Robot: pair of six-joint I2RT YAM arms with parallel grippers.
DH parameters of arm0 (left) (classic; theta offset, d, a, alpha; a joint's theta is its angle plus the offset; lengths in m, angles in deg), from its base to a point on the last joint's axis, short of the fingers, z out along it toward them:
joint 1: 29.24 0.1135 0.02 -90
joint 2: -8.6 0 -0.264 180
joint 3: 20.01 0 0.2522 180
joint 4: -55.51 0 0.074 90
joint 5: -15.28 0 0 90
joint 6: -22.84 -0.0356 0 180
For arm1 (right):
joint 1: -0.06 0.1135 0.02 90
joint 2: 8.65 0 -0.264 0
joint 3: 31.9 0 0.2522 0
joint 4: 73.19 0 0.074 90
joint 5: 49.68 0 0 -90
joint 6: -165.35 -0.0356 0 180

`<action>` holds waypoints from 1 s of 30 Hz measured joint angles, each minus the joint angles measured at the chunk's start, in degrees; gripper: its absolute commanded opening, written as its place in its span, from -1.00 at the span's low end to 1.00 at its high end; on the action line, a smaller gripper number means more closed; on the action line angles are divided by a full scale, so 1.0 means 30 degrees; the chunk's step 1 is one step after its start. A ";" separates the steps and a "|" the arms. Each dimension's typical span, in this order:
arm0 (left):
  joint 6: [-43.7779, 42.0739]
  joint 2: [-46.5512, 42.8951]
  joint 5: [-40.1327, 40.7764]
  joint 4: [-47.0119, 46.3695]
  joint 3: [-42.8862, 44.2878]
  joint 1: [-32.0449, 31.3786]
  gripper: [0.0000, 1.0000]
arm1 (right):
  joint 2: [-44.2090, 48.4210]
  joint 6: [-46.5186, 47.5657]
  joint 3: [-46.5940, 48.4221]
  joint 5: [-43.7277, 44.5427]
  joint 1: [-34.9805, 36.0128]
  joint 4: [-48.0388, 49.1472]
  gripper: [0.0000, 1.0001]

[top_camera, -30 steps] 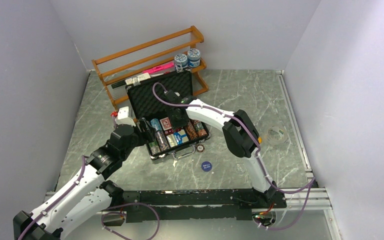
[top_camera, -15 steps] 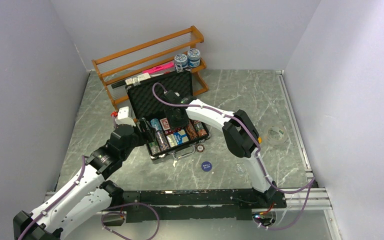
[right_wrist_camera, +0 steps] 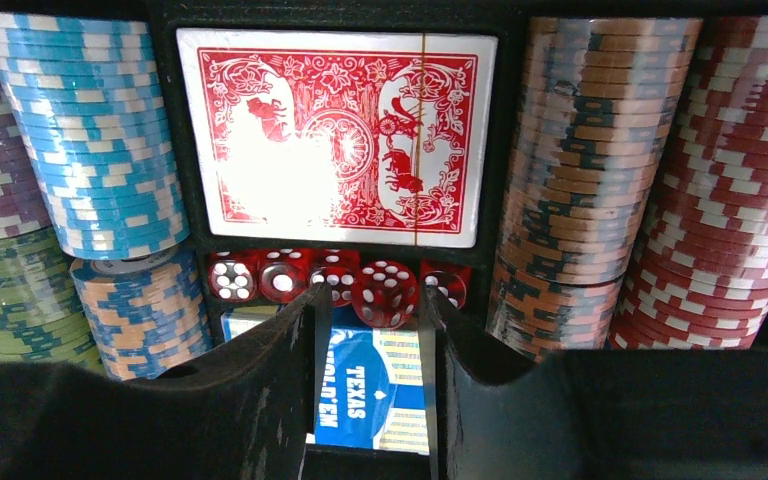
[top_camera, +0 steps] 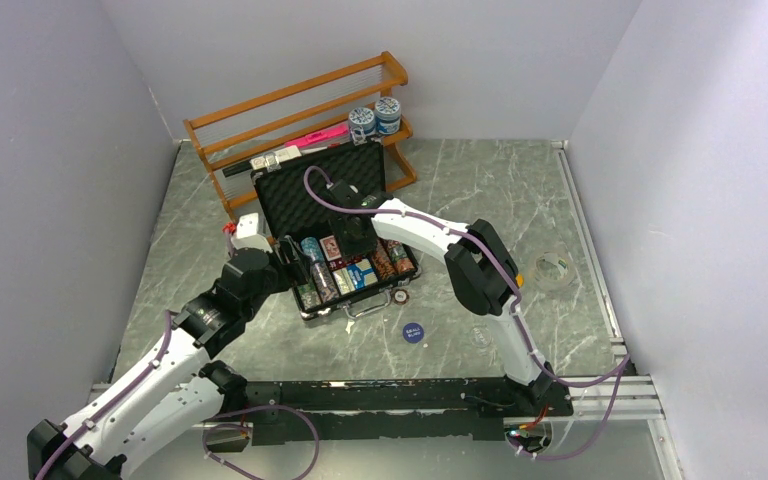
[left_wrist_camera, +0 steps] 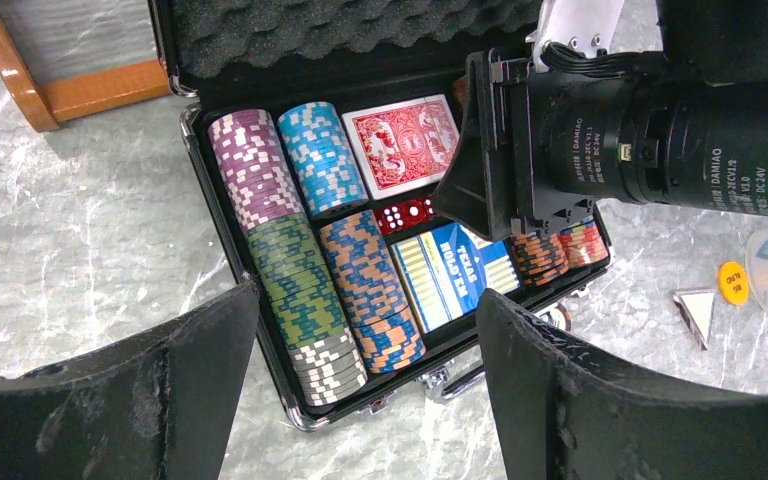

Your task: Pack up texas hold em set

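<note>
Texas hold em set [top_camera: 340, 275], packed in a small black ribbed briefcase [top_camera: 285, 205] with grey egg-crate foam in the raised lid. Open at the middle of the grey marbled table [top_camera: 480, 190], just in front of the orange wooden rack [top_camera: 290, 105].

Readable in white on the blue card deck [left_wrist_camera: 455, 280]: "TEXAS HOLD'EM". Readable on the black wrist housing of the right arm [left_wrist_camera: 680, 150]: "DAMIAO", with finer print beside it too small to make out. White lettering on the round blue button disc [top_camera: 413, 332], flat on the table just in front of the case, reads "SMALL BLIND". The print on the small orange round tag [left_wrist_camera: 732, 283] is too small to read.

Right arm stretched out from its base and folded back over the case. Right gripper [right_wrist_camera: 375, 300] pointed straight down over the middle compartments, jaws a narrow way apart, nothing clamped. Row of five red dice [right_wrist_camera: 282, 282] just beyond the tips, the fourth from the left sitting opposite the gap.

Left gripper [left_wrist_camera: 368, 300] reaching in from the near left, well above the case's left side, fingers spread wide and released, holding nothing.

Inside the case, chips on edge in long rows:
- purple-and-white stack [left_wrist_camera: 250, 165]
- light blue stack [left_wrist_camera: 320, 155]
- green stack [left_wrist_camera: 295, 290]
- orange-and-blue stack [left_wrist_camera: 370, 290]
- brown-and-dark stack [right_wrist_camera: 570, 170]
- red-and-white stack [right_wrist_camera: 730, 190] at the right end

Red-backed card deck [right_wrist_camera: 335, 135] with ornate print at the back middle. Dice in the slot between it and the blue deck.
</note>
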 measured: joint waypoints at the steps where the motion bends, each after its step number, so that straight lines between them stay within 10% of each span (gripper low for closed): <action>1: 0.0000 0.0007 0.0000 0.0000 0.0000 0.0000 0.70 | 0.0000 0.0022 0.0000 -0.0058 0.0000 0.0000 -0.23; 30: 0.0022 0.0000 0.0000 0.0000 0.0000 0.0000 0.69 | 0.0583 0.0583 -0.0408 -0.0947 0.0000 0.1144 -0.24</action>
